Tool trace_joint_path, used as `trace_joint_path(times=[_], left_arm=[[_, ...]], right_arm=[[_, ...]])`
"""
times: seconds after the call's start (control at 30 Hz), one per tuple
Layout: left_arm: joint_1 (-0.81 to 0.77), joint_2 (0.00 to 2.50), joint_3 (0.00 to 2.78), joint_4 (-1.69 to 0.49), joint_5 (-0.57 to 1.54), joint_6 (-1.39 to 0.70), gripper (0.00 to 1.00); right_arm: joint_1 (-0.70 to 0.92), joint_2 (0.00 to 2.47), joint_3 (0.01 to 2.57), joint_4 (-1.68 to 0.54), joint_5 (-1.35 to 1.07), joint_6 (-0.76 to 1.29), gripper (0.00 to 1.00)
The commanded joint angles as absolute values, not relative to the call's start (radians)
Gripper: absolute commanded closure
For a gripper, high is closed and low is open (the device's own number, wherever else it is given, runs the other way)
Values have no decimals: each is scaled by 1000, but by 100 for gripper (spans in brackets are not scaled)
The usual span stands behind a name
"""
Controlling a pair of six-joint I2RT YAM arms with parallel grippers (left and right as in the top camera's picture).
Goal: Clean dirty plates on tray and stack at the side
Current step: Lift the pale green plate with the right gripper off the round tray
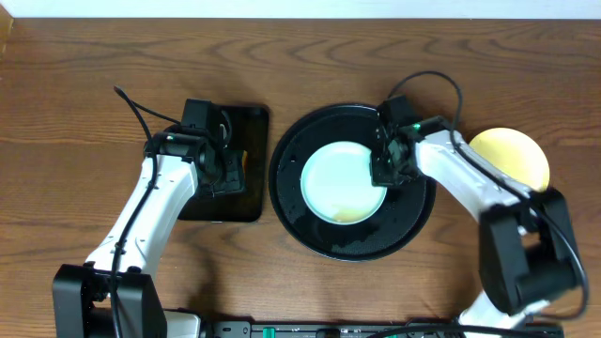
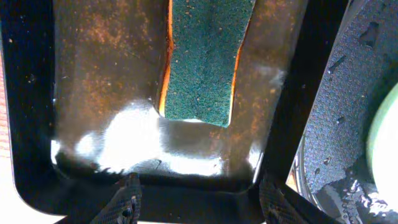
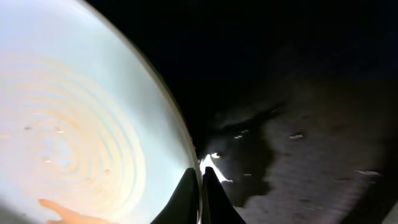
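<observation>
Clamps right pincer (image 3: 200,179) on one mint plate (image 3: 81,124) rim, bare tray (image 3: 298,93) beside; spreads left pincer (image 2: 199,191), one sponge (image 2: 205,56) ahead; one yellow plate (image 1: 515,155) behind.

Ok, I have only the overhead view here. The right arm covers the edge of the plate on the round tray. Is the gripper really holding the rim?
Observer: Yes. In the right wrist view the right gripper is closed on the rim of the mint plate, one finger on each side.
Operator: And what lies under the left gripper? I see only a black shape.
Observer: A green sponge with an orange layer lies flat in the wet rectangular tray. The left gripper is open above the tray and does not touch the sponge.
Operator: Is the plate clean?
Observer: No, there is an orange-brown smear on it.
</observation>
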State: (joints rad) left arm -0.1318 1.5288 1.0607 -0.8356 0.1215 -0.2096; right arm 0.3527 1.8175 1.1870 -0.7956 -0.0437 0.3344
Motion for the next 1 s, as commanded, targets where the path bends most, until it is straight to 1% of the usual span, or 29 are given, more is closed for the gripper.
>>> trace_joint_path(times=[0.0, 0.27, 0.33, 0.47, 0.6, 0.7, 0.87, 0.97], left_arm=[[-130, 1527, 1068, -841, 123, -216, 38], [-130, 1527, 1068, -841, 123, -216, 38], [-130, 1527, 1068, -841, 123, -216, 38], [-130, 1527, 1068, -841, 123, -216, 38], [-130, 1527, 1068, -840, 123, -216, 38], [-130, 1527, 1068, -839, 123, -216, 38], [-130, 1527, 1068, -833, 123, -216, 38], [-130, 1527, 1068, -833, 123, -216, 38]], right_arm=[[350, 1673, 1199, -781, 121, 261, 99], [357, 1519, 1199, -767, 266, 119, 99], [363, 1483, 1199, -759, 334, 64, 99], [400, 1440, 1199, -748, 500, 22, 99], [467, 1415, 1199, -740, 616, -25, 99], [567, 1414, 1199, -741, 761, -69, 99], [681, 1414, 1198, -741, 938, -95, 99], [731, 1414, 1198, -741, 969, -95, 99]])
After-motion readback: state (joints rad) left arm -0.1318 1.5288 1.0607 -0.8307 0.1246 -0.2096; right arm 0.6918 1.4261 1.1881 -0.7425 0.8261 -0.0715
